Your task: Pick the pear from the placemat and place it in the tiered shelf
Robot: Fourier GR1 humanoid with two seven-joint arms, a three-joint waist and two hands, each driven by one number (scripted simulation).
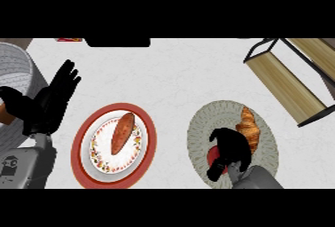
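Note:
A grey patterned placemat lies at the centre right. On it, my right hand covers a red fruit, the pear. Only a small red patch of it shows, between the thumb and the curled fingers. The fingers bend round the fruit, which still sits low on the mat. A croissant lies on the same mat, just beyond the hand. The tiered shelf, wooden boards in a black frame, stands at the upper right. My left hand rests open at the left edge, fingers up.
A red placemat at the centre left bears a white plate with a sweet potato on it. A grey round container stands at the far left. A dark object sits at the back edge.

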